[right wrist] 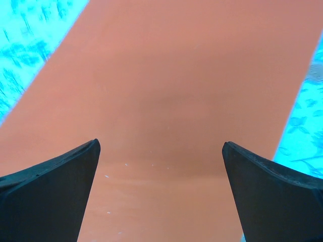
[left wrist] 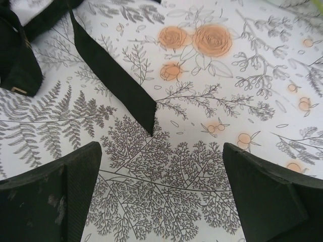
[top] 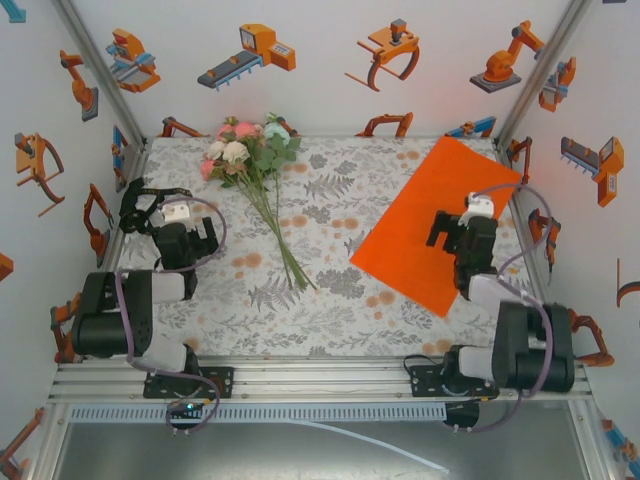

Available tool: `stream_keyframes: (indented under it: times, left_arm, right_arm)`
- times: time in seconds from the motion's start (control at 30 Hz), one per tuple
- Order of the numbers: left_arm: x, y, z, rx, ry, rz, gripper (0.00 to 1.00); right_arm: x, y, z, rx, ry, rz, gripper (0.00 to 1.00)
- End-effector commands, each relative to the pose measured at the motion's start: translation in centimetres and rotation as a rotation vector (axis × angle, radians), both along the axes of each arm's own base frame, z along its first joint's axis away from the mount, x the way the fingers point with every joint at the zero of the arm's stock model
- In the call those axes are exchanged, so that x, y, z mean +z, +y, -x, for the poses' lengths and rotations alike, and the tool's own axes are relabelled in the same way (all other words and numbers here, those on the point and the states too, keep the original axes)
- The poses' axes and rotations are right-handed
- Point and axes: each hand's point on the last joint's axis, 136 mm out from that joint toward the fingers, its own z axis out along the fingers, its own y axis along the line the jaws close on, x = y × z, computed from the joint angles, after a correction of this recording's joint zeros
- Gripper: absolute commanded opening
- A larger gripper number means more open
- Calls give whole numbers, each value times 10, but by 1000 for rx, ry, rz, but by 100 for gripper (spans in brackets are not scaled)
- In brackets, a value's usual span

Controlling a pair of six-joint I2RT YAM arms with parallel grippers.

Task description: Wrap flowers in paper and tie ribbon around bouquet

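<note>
Materials laid apart, nothing gripped
The left gripper (left wrist: 161, 194) is held wide open and empty above the ribbon (left wrist: 113, 75) at left; the right gripper (right wrist: 161, 191) likewise above the paper (top: 420, 230), likely floppy, best pinched at an edge. The flowers (top: 250, 160) lie far-centre.

Both arms are black and white, built from rounded, blocky joint housings. The left arm (top: 130, 310) and the right arm (top: 520, 350) each stand on a black base plate (top: 190, 382) bolted to a silver aluminium rail (top: 320, 375) at the near edge. A thin purple-grey cable (top: 218, 235) loops along each arm. A white block (top: 178, 212) sits just behind the black left gripper (top: 138, 205), and the right gripper (top: 445, 230) has one too. Close up, the fingers (left wrist: 60, 196) are black wedges. The left pair are scuffed, with finely ribbed inner faces.
</note>
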Motion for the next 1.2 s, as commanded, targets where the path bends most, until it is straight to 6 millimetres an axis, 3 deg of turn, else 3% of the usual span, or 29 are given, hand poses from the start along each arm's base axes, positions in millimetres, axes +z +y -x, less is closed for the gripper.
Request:
stream_keyframes:
  times: [0.0, 0.13, 0.23, 0.33, 0.5, 0.67, 0.87, 1.07, 1.17]
  left_arm:
    - [50, -5, 3, -1, -50, -61, 97]
    - [107, -29, 26, -14, -105, -42, 97]
    - [145, -74, 41, -171, -148, 111, 97]
    - [173, -133, 59, -412, -167, 238, 97]
    - [190, -216, 101, -734, -137, 301, 97]
    - [179, -266, 135, -904, -92, 275, 97]
    - [162, -289, 146, -959, -49, 230, 97]
    - [161, -291, 145, -954, -48, 213, 97]
    - [161, -289, 143, -938, -50, 206, 97]
  right_arm:
    - [30, -20, 23, -238, 98, -207, 99]
    - [37, -15, 44, -300, 304, -310, 99]
    - [30, -18, 53, -347, 452, -358, 99]
    - [9, -35, 65, -427, 531, -478, 99]
    - [-31, -41, 95, -507, 656, -598, 99]
    - [-68, -23, 126, -506, 742, -658, 97]
    - [-100, -4, 151, -506, 794, -741, 94]
    - [-119, 9, 171, -519, 836, -766, 88]
    - [-123, 11, 169, -512, 828, -791, 80]
